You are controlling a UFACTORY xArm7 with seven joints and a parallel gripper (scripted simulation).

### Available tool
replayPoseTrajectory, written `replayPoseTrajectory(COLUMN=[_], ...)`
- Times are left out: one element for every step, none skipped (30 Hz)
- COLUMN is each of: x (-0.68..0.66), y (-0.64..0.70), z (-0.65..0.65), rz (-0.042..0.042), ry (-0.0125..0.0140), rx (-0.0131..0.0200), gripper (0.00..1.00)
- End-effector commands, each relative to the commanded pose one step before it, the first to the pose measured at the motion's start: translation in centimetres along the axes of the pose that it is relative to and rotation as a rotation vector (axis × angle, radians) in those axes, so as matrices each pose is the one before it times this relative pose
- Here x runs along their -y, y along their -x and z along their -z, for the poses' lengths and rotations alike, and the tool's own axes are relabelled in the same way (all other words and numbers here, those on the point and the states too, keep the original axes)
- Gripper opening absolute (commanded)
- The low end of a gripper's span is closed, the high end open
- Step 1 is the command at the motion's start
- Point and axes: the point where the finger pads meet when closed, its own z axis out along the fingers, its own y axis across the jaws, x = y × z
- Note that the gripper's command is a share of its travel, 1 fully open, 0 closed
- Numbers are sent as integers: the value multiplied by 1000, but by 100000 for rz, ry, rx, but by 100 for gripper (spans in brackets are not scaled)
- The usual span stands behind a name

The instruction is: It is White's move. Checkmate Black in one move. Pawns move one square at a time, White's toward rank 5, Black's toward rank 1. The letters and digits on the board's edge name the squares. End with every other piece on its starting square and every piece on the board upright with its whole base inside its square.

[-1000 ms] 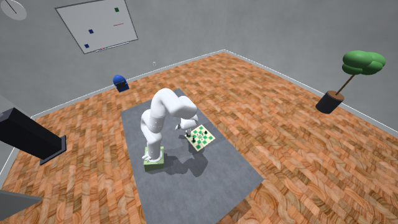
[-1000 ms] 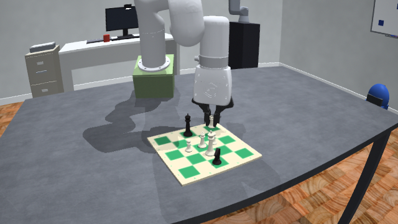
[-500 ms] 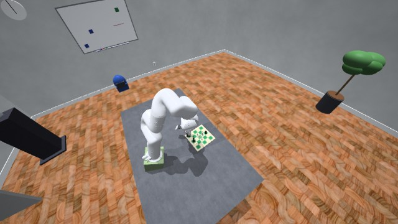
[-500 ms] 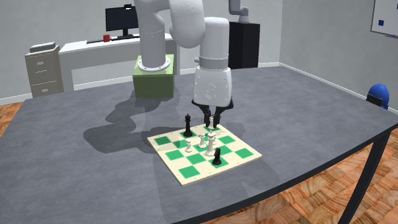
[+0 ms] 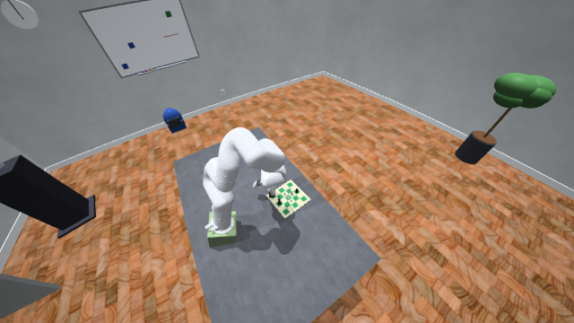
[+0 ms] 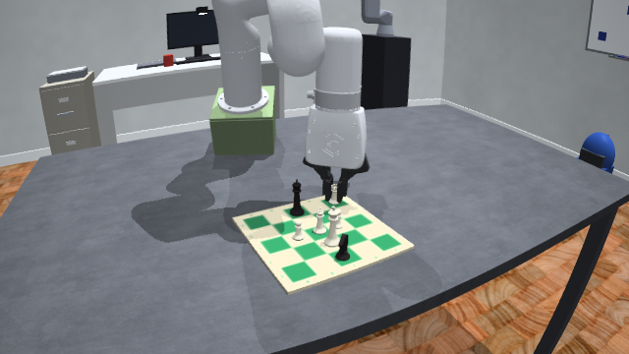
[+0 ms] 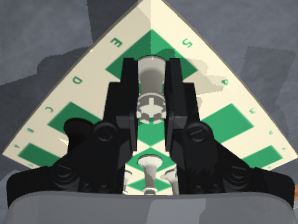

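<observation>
A small green-and-cream chessboard [image 6: 296, 271] [image 5: 299, 206] [image 7: 229, 121] lies on the grey table. My gripper [image 6: 334, 189] [image 7: 151, 78] [image 5: 270, 192] points straight down over the board's far edge and is shut on a white piece with a notched top [image 6: 334, 193] [image 7: 152, 108]. The piece is upright, low over a far green square; I cannot tell whether its base touches. A tall black piece [image 6: 296, 198] stands to its left. A white pawn [image 6: 298, 230], a second white piece [image 6: 319, 221] and a tall white piece [image 6: 333, 227] stand mid-board. A black knight [image 6: 342, 247] stands nearer the front.
The arm's green base block [image 6: 242, 129] stands on the table behind the board. The table's edge [image 6: 442, 295] runs close in front of the board. A desk with a monitor [image 6: 193, 29] and a filing cabinet [image 6: 69, 110] stand far behind.
</observation>
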Motion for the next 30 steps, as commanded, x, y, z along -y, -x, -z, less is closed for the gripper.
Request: replayPoseTrajectory(x=[-92,0,0,0,0,0,0,0,0,0,0,0,0,0,0,0,0,0,0,0,0,0,0,0,0,0,0,0,0,0], y=[50,0,0,0,0,0,0,0,0,0,0,0,0,0,0,0,0,0,0,0,0,0,0,0,0,0,0,0,0,0], z=[56,0,0,0,0,0,0,0,0,0,0,0,0,0,0,0,0,0,0,0,0,0,0,0,0,0,0,0,0,0], rz=[20,0,0,0,0,0,0,0,0,0,0,0,0,0,0,0,0,0,0,0,0,0,0,0,0,0,0,0,0,0], ry=[222,0,0,0,0,0,0,0,0,0,0,0,0,0,0,0,0,0,0,0,0,0,0,0,0,0,0,0,0,0], rx=[118,0,0,0,0,0,0,0,0,0,0,0,0,0,0,0,0,0,0,0,0,0,0,0,0,0,0,0,0,0], gripper=[0,0,0,0,0,0,0,0,0,0,0,0,0,0,0,0,0,0,0,0,7,7,7,15,15,15,22,22,22,30])
